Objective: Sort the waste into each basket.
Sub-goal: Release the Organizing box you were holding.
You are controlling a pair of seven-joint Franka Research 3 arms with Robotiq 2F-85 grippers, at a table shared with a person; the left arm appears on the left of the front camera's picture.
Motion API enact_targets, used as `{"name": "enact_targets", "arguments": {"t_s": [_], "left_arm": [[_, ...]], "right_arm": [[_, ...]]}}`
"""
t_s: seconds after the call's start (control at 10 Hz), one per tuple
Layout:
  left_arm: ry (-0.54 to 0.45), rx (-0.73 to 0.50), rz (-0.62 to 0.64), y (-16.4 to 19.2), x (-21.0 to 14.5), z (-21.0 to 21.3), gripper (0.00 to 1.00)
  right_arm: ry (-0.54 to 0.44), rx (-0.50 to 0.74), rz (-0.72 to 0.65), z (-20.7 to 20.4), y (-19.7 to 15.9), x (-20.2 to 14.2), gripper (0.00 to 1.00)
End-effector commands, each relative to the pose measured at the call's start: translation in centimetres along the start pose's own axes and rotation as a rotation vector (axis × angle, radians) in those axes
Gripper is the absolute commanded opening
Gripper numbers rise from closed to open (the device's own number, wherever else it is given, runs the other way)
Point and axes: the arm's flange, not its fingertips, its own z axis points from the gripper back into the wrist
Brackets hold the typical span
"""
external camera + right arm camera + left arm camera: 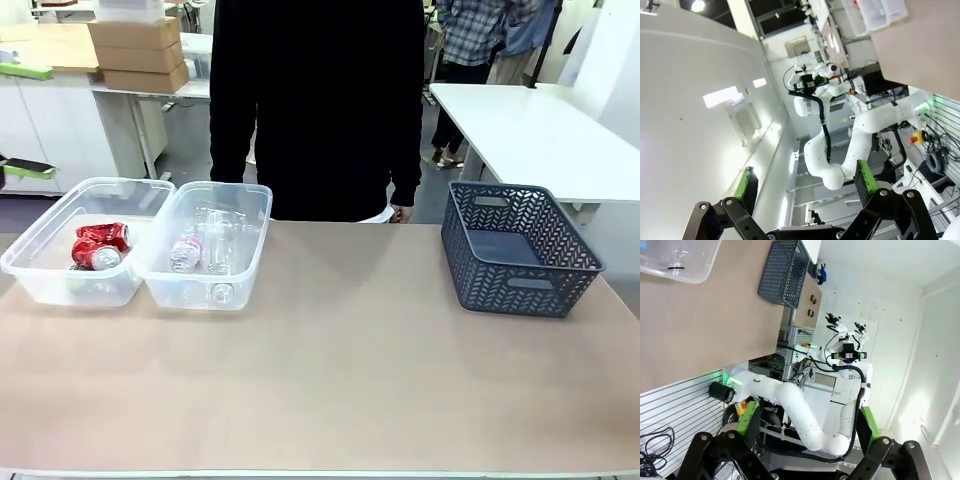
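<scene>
A: Nearest, what do the wrist views show?
B: The left gripper (pixel 807 432) and the right gripper (pixel 805 187), each with jaws spread wide and nothing between the green pads, both raised off the table (pixel 330 370).

A: And farther across the table?
B: Two clear tubs touching side by side. The left tub (pixel 40 275) holds the red cans (pixel 100 245); the right tub (pixel 255 250) holds the clear bottles (pixel 205 250).

A: Progress?
B: Judged complete: no waste lies loose on the table.

A: Orientation?
B: The bottles lie with long axes running near to far; one can shows its silver end toward the camera. The grey basket (pixel 520 250) sits beyond, well to the right.
</scene>
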Motion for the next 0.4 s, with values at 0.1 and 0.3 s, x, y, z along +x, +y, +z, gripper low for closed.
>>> {"name": "enact_targets", "arguments": {"t_s": [0.1,0.3], "left_arm": [[0.003,0.005,-0.027,0.22,0.15,0.42,1.00],[0.003,0.005,-0.027,0.22,0.15,0.42,1.00]], "right_arm": [[0.004,-0.004,0.021,0.19,0.03,0.17,1.00],[0.004,-0.004,0.021,0.19,0.03,0.17,1.00]]}}
